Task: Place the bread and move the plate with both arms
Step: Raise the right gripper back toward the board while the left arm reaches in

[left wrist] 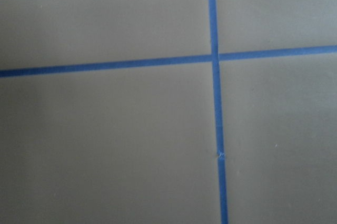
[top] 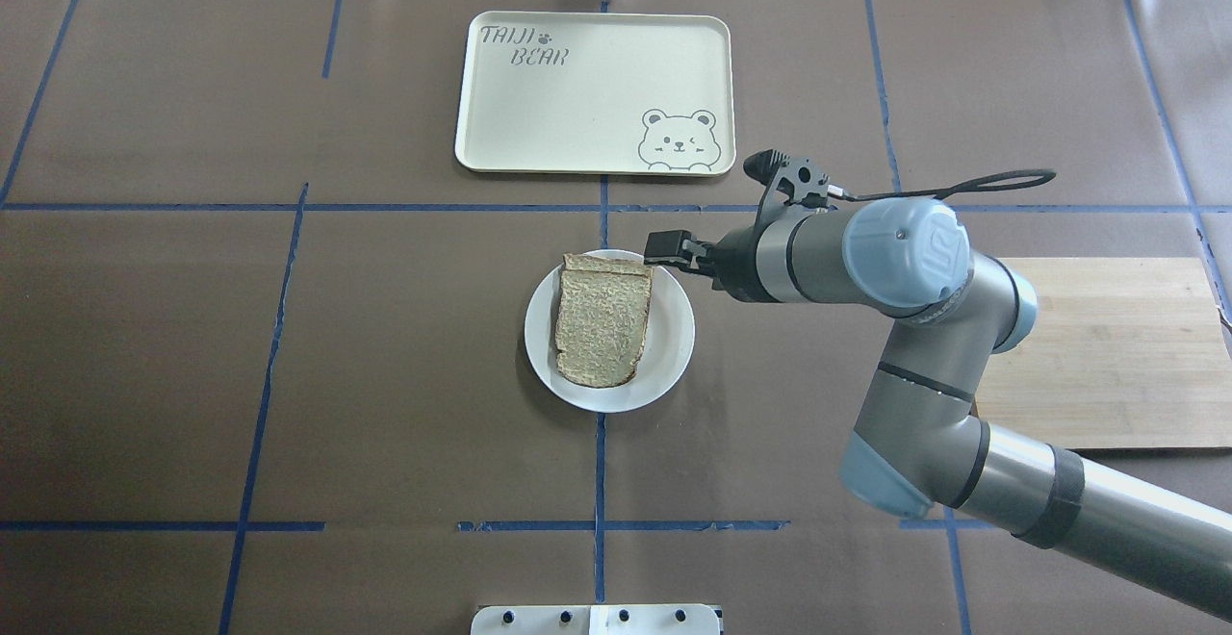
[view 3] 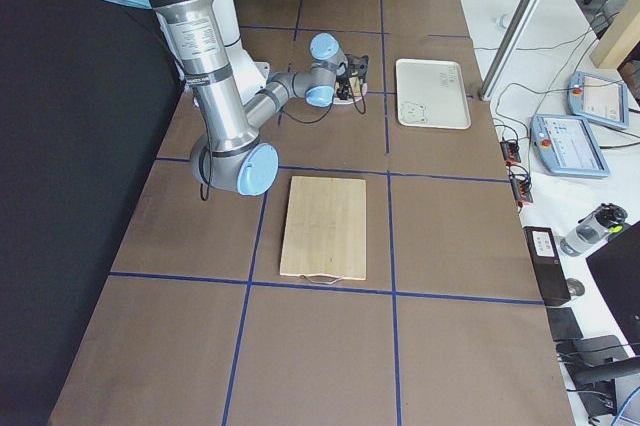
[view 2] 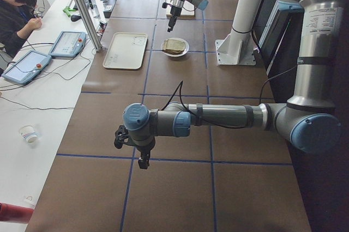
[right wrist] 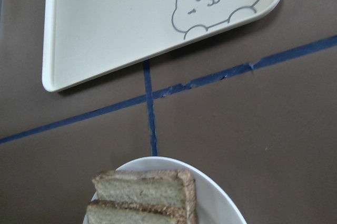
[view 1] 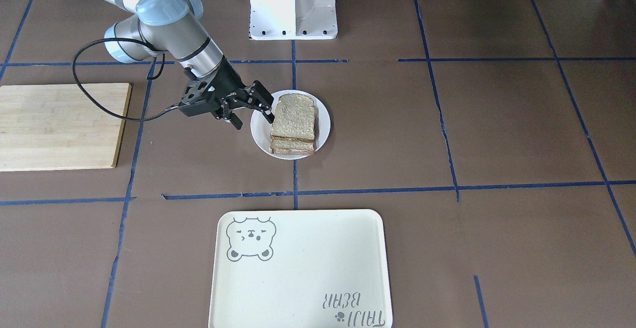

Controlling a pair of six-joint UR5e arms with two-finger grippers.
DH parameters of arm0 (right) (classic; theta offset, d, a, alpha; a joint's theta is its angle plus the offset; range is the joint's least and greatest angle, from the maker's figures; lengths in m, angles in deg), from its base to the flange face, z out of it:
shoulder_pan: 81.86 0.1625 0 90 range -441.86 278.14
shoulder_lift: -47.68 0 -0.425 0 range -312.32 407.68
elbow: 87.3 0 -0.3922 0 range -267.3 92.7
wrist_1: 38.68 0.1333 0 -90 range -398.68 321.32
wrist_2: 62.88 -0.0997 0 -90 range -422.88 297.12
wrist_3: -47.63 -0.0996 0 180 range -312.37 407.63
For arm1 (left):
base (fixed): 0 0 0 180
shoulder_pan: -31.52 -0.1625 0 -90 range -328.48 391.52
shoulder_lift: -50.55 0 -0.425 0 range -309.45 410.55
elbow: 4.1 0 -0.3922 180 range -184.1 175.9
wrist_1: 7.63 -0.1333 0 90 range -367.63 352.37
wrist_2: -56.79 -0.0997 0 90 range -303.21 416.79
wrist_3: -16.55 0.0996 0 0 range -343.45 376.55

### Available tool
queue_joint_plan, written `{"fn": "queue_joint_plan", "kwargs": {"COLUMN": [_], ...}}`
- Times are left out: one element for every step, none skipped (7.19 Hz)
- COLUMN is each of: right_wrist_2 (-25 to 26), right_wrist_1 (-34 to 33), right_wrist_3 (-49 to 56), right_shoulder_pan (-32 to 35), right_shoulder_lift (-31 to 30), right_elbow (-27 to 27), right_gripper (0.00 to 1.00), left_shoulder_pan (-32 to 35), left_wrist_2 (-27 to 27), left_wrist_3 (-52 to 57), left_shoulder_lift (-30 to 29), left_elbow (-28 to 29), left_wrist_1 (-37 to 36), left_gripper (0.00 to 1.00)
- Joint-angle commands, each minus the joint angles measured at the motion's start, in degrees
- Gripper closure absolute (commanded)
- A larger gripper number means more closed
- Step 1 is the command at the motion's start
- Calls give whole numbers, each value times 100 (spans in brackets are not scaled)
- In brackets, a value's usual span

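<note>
Two grippers show. The left gripper hangs over bare table, well away from the plate; its claw is apart. Bread lies on the plate, atop one other slice. The right gripper hovers at the plate's right rim, claw apart and empty. A board lies well right of the plate, and a tray lies beyond it.

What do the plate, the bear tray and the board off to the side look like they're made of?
The plate is smooth plain white, likely ceramic or melamine. The tray is matte cream with a printed bear, probably plastic. The board shows pale lengthwise grain strips: wood, perhaps bamboo.
</note>
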Motion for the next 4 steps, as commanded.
{"fn": "queue_joint_plan", "kwargs": {"right_wrist_2": [-161,-222,-231,-318], "right_wrist_1": [-1681,-2700,-3528,-3989], "right_wrist_3": [998,1631,2290,2993], "right_shoulder_pan": [343,492,694,1000], "right_shoulder_lift": [-7,1,1,-77], "right_elbow": [740,1092,1365,1455], "right_gripper": [0,0,0,0], "left_shoulder_pan": [-636,-909,-1216,-1646], "left_wrist_2": [178,292,398,399], "left_wrist_3": [-1638,-2588,-3859,-5194], "left_shoulder_lift": [-9,-17,-174,-410], "left_elbow": [-19,-19,-19,-19], "left_wrist_1": [1503,2259,3084,3763], "left_gripper": [0,0,0,0]}}
